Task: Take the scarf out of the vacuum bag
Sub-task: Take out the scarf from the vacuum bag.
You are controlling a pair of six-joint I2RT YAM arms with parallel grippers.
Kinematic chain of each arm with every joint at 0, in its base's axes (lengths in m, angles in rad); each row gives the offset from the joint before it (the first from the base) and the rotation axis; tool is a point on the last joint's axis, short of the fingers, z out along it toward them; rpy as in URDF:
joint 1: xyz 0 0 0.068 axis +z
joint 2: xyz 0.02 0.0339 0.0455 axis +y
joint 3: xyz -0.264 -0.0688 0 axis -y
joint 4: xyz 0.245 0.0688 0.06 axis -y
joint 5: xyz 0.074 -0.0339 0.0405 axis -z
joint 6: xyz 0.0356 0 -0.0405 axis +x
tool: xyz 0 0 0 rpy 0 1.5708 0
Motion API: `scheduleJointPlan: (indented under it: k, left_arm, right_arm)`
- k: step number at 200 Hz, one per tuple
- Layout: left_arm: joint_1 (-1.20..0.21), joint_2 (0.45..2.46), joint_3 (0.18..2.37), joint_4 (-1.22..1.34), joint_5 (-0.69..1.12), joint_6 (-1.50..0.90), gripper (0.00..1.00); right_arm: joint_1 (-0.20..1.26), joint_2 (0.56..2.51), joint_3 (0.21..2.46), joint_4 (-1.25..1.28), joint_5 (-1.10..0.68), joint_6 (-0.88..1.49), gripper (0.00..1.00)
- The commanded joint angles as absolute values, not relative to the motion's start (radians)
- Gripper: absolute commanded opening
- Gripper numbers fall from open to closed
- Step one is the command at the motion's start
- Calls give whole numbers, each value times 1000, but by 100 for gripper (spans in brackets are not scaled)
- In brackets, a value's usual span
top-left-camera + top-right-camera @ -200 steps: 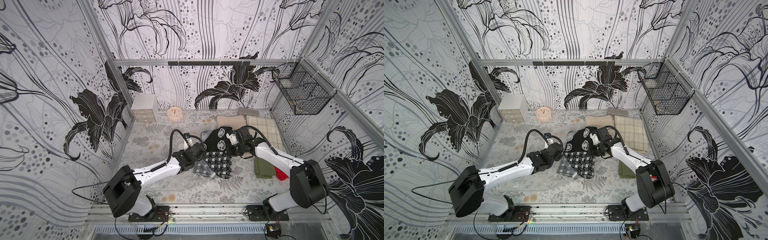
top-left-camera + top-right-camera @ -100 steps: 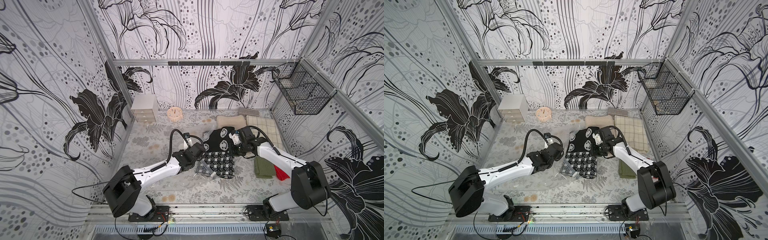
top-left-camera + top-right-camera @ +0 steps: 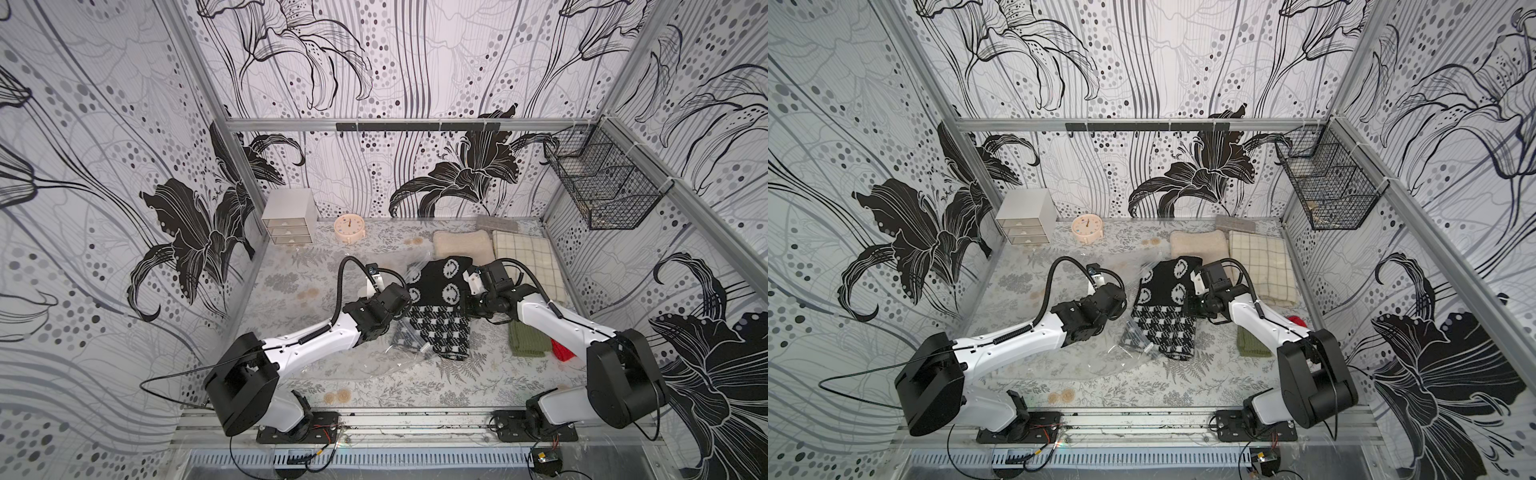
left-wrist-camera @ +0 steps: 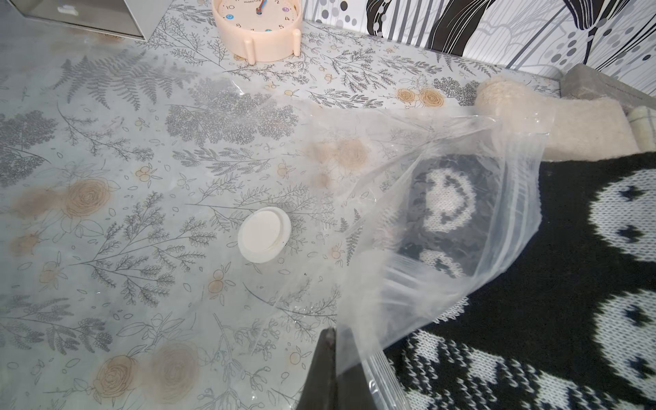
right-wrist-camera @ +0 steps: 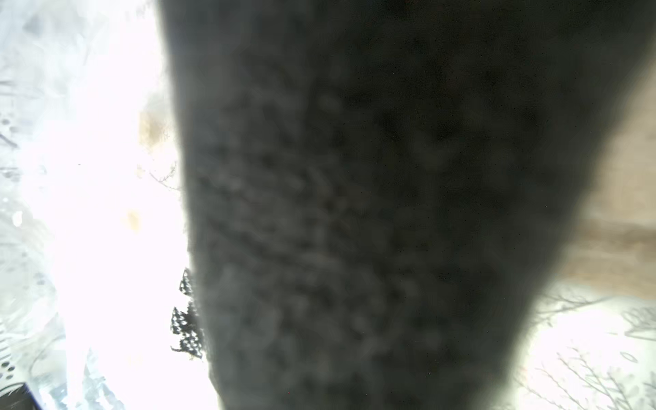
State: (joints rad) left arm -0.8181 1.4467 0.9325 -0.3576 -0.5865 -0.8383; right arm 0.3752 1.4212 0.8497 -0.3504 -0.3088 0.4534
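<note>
Black-and-white knit scarf lies mostly outside the clear vacuum bag; left gripper pinches the bag's mouth; right gripper clamps the scarf's edge.

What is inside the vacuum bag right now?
One end of the black-and-white scarf shows through the vacuum bag near its open mouth; the rest lies outside. How far in it reaches is hidden by crinkled plastic.
</note>
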Motion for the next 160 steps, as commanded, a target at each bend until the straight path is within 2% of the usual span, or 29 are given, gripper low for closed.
scheduleJointPlan:
  k: [1,66,160]
  left_arm:
    - [-811,1439,963,-354,-627,-837,0]
    - [-811,1447,970,-351,-626,-835,0]
    - [-811,1450,954,-349,-629,-847,0]
  right_arm:
    - [368,1385,836,-331,-233,489,0]
    - [369,1365,797,-281,-186,549,0]
    - [368,1338,885,-387,-206,460,0]
